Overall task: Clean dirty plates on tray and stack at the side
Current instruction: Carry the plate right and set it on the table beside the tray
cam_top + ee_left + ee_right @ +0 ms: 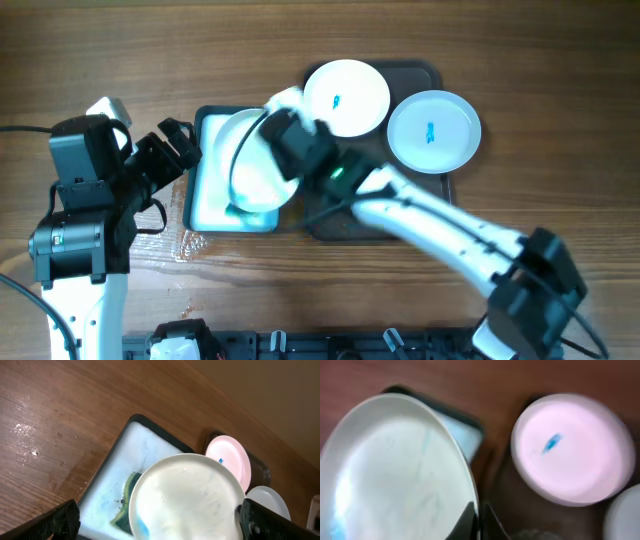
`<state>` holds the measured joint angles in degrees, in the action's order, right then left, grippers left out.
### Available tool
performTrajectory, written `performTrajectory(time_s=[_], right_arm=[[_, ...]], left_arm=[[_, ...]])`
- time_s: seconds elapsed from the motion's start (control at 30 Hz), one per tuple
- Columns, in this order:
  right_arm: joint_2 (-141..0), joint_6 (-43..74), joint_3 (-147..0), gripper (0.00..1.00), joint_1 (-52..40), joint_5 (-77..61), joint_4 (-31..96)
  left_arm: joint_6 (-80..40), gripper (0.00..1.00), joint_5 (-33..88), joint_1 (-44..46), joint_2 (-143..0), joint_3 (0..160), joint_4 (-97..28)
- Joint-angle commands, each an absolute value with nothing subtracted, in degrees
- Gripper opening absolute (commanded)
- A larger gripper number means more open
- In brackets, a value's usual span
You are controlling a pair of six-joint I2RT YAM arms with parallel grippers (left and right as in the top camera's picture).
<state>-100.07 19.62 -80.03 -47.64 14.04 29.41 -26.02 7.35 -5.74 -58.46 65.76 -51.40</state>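
Your held plate [250, 165] is off the tray [420, 75], tilted over the white basin [208, 200]. The right claw [479, 512] is clenched on its rim, though the blurry right wrist view cuts most of that grip off at the bottom edge. One smeared plate [346, 97] and a second smeared plate [434, 131] sit side by side on the tray. Your left claw [178, 150] hangs released just beside the basin. There's a greenish patch [127, 495] in the basin, half hidden under the held plate, can't tell what it is. The counter [30, 435] looks wet nearby.
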Motion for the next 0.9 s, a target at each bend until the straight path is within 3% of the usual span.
performTrajectory(time_s=[0.0,0.13,0.23,0.33,0.43,0.67,0.77,0.87], right_arm=[[-89.21,33.58,-80.42,0.04,-32.62,-13.74,33.58],[-81.38,34.33,-80.42,0.04,-5.30,-17.78,47.97],[-83.53,31.57,-79.85,0.04,14.15,-11.05,57.23],[-88.79,29.95,-77.60,0.04,27.99,-4.01,59.13],[-94.06,29.93,-74.70,0.04,35.16,1.56,58.76],[-98.78,29.89,-62.48,0.04,30.65,1.54,56.51],[-96.23,27.88,-62.83,0.25,26.15,1.08,57.93],[-88.31,18.17,-63.94,0.34,18.59,-4.95,55.61]], left_arm=[[-25.91,1.00,7.62,-5.96,-58.61,66.50,-51.33],[-25.91,1.00,7.62,-5.96,-58.61,66.50,-51.33],[-25.91,1.00,7.62,-5.96,-58.61,66.50,-51.33],[-25.91,1.00,7.62,-5.96,-58.61,66.50,-51.33],[-25.91,1.00,7.62,-5.96,-58.61,66.50,-51.33],[-25.91,1.00,7.62,-5.96,-58.61,66.50,-51.33],[-25.91,1.00,7.62,-5.96,-58.61,66.50,-51.33],[-25.91,1.00,7.62,-5.96,-58.61,66.50,-51.33]])
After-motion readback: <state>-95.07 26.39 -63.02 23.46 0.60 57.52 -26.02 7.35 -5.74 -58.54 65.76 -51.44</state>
